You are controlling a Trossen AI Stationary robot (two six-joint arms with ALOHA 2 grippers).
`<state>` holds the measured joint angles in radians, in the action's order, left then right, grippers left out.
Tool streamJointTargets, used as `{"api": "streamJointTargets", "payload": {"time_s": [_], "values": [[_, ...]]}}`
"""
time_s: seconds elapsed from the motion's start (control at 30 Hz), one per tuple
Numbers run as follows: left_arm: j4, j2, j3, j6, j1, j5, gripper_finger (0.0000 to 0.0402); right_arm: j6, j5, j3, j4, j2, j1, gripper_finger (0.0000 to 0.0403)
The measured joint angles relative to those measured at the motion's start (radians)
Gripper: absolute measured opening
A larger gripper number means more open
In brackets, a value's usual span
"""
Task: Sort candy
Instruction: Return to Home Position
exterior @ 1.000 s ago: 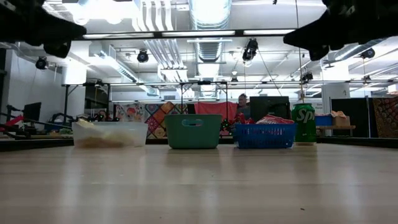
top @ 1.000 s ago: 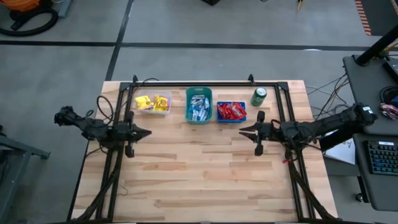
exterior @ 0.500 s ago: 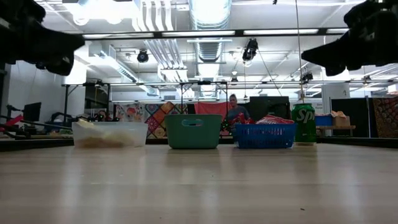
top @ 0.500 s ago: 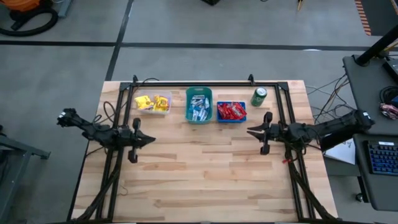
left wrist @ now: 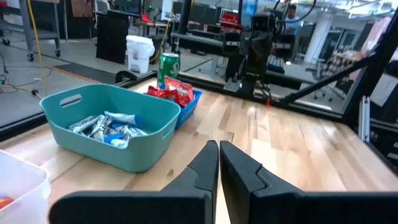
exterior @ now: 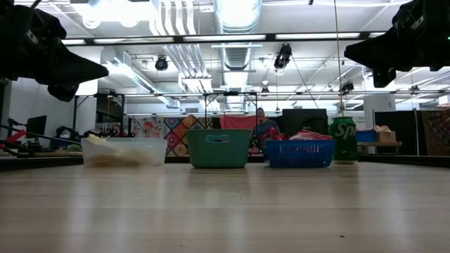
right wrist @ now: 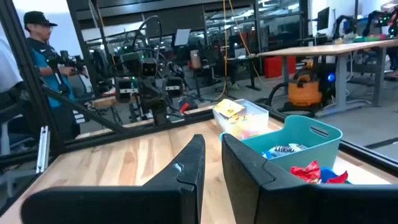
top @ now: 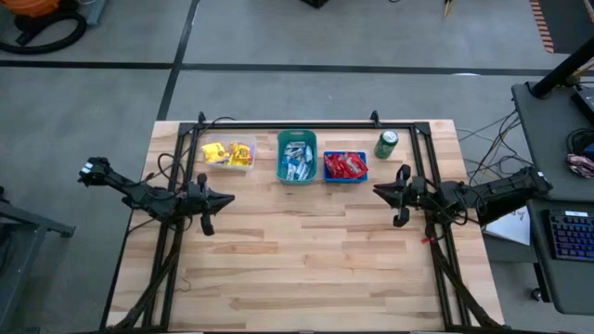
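Observation:
The candy lies sorted in three bins at the table's far side. Yellow pieces are in a clear bin, light-blue ones in a teal bin, and red ones in a blue basket. My left gripper hovers above the table near the clear bin, fingers shut and holding nothing. My right gripper hovers near the blue basket, its fingers a narrow gap apart and holding nothing. In the low view both stay high above the wood.
A green drink can stands upright to the right of the blue basket. A black frame runs along the table's far edge and down both sides. Bare wood fills the middle and near half. A person stands beyond the table.
My right gripper has drawn back toward the table's right edge. My left gripper has come down lower over the table and shifted a little toward the right. The bins and the candy have stayed put.

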<state>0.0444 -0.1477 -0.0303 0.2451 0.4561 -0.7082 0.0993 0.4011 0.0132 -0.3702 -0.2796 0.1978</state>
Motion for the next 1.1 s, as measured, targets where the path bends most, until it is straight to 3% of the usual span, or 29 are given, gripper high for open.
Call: {"api": "streamJointTargets", "payload": {"time_s": [1.1], "values": [[0.0, -0.07, -0.002, 0.0, 0.0, 0.003, 0.0, -0.003, 0.0, -0.001, -0.001, -0.005, 0.0, 0.0047]]}}
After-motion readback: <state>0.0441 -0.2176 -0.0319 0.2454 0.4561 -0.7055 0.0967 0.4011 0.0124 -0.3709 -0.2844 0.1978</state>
